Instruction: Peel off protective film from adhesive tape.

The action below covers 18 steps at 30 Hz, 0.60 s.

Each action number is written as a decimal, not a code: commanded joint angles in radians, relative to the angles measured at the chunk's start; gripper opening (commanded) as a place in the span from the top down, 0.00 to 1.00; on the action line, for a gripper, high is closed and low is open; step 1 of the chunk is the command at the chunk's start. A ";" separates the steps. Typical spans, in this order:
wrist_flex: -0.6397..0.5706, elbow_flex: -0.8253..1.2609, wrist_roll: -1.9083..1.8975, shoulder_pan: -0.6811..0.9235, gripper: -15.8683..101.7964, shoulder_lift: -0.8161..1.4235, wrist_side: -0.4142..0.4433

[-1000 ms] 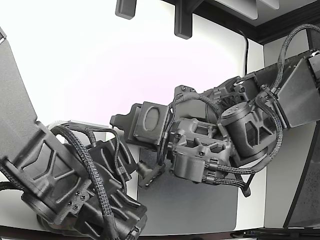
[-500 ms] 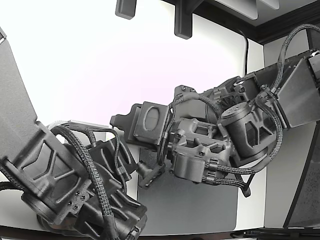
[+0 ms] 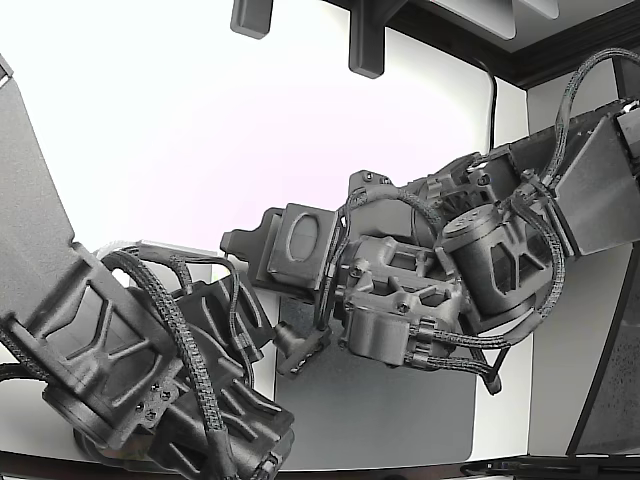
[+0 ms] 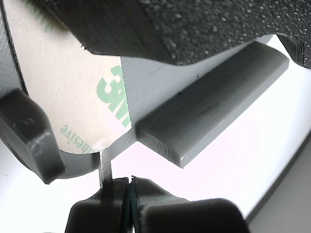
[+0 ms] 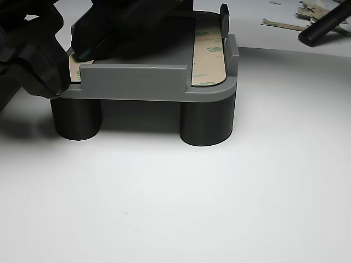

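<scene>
While two dark arms fill most of the exterior view, the larger bulk is the second arm (image 3: 130,370), lying low at that view's left with braided cables looped over its housing. Reaching in from the exterior view's right, the working arm (image 3: 480,250) points its front end left, toward the other arm. Next in size is the grey fixture (image 5: 148,82), a flat tray with a raised front lip, standing on short dark round legs. Along the fixture's edges lie strips of adhesive tape under a beige protective film (image 5: 211,55) printed with green 3M marks; in the wrist view the same film (image 4: 73,92) curves round a rounded corner of the fixture, beside the straight grey lip (image 4: 214,102). Below that corner, the gripper (image 4: 130,194) has its two dark fingertips pressed together on a thin pale tab (image 4: 105,167) that runs up to the film's edge. Smallest, well behind the fixture in the other view, lie curled paper scraps (image 5: 307,13) beside a black rod (image 5: 323,24).
</scene>
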<state>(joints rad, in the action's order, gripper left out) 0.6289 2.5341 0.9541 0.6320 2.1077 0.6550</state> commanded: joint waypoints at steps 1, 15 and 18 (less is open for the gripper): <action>-0.003 -0.032 -0.002 -0.005 0.96 0.014 -0.003; -0.008 -0.032 0.003 -0.003 0.96 0.014 -0.003; -0.009 -0.032 0.003 -0.003 0.96 0.014 -0.005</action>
<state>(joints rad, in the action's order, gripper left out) 0.6274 2.5341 0.9572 0.6320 2.1077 0.6535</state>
